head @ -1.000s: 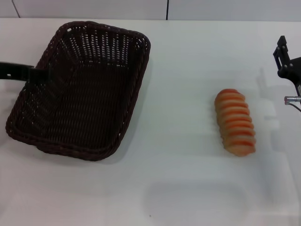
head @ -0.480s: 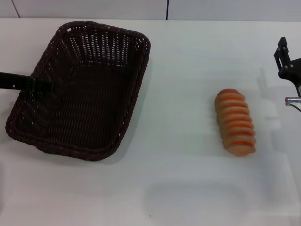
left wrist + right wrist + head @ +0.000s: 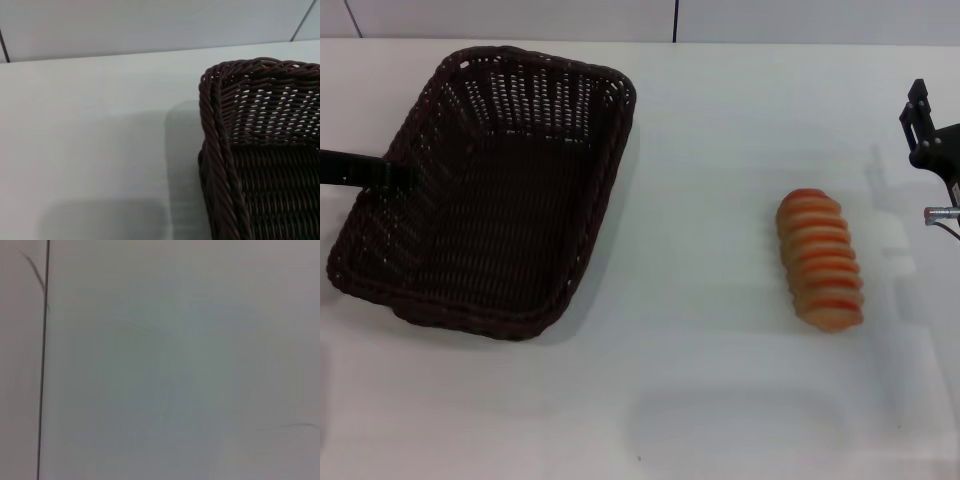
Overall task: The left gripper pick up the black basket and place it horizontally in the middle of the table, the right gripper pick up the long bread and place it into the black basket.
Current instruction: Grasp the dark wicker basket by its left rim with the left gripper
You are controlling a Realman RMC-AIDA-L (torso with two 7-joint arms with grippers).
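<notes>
Where the left tool (image 3: 395, 172) meets the black basket (image 3: 490, 190), at its left rim, you can't tell its spread. Basket sits far left on the white worktop (image 3: 700, 400). Long bread (image 3: 820, 258) lies well apart, right of centre. Right tool (image 3: 918, 122) hangs at the right edge, holding nothing.

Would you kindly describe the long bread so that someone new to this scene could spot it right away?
Start from the plain white flat table; the large dark woven wicker basket sits on its left half. Well to the right of that, apart from it, lies the oblong tan-orange long bread, pointing away from the robot. Its crosswise orange ridged stripes mark it out as the only bright item there.
</notes>
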